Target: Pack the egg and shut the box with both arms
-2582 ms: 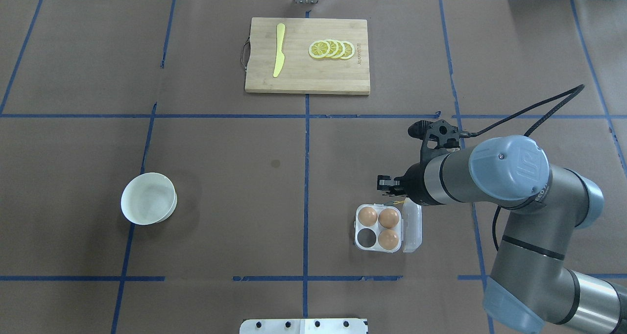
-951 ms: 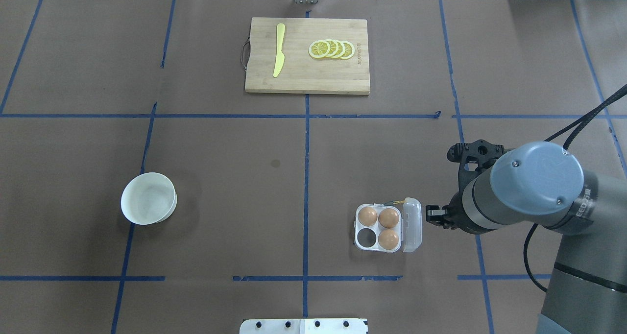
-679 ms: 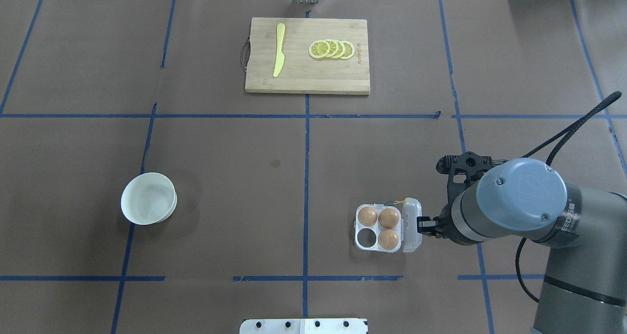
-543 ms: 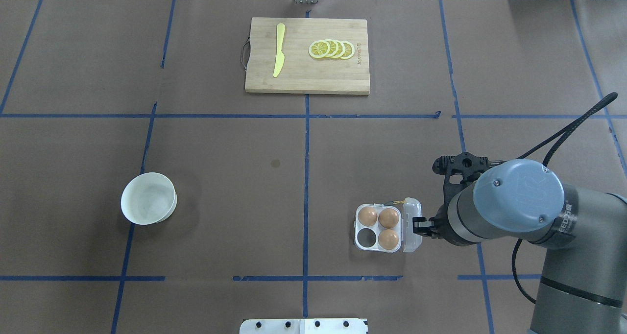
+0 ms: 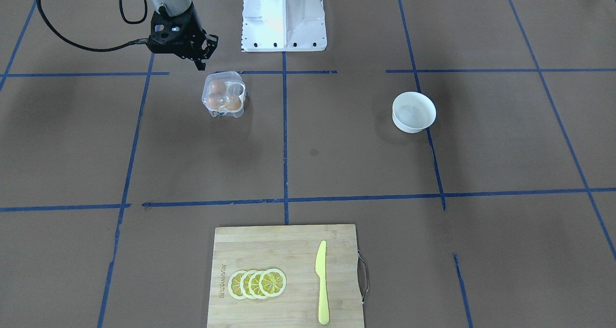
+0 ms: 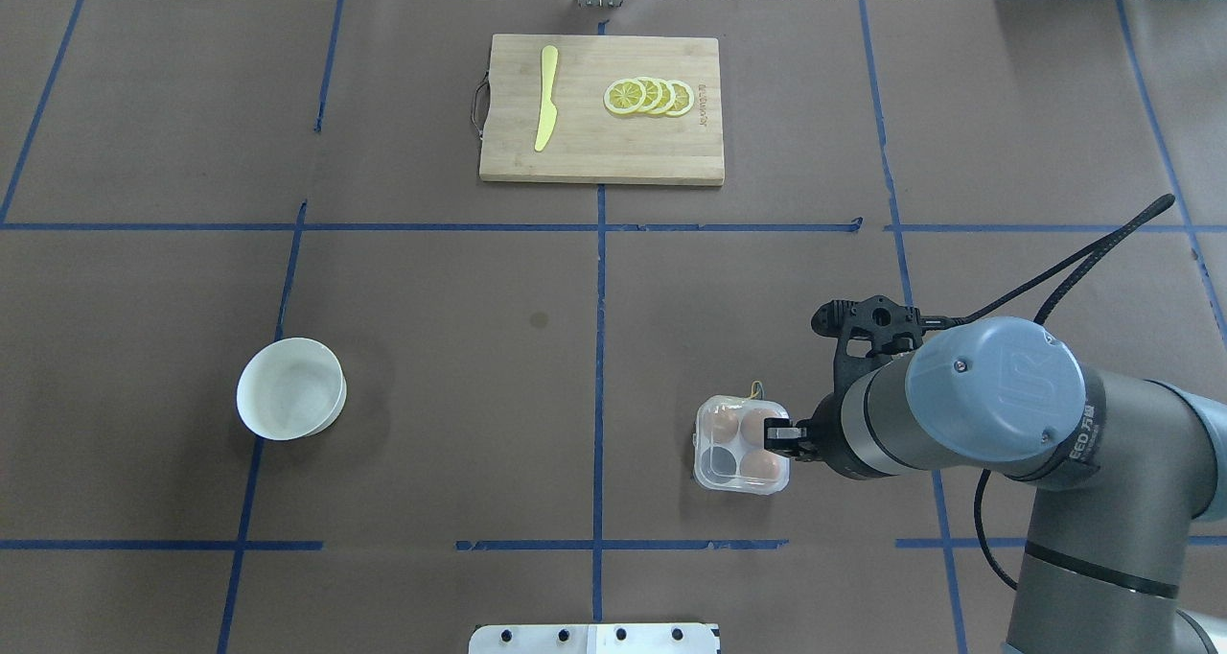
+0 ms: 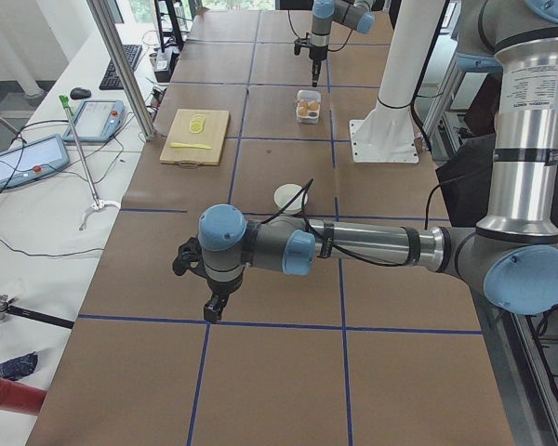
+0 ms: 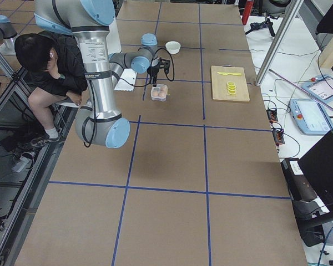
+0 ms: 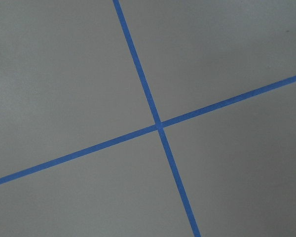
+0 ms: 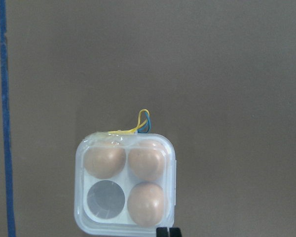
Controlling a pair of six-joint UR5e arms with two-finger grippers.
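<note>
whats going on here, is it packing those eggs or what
The right gripper is at the right edge of the small clear egg box, fingertips close together. The box's lid lies folded over the tray; whether it is latched cannot be told. Three eggs sit inside and the fourth cup is empty. The left gripper hangs over bare table, well away from the box, touching nothing.

Overhead behind, front opposite, both showing box (image 6: pixel 729 448)

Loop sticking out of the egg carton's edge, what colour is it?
Yellow and blue; the loop shows best in the right wrist view.
</note>
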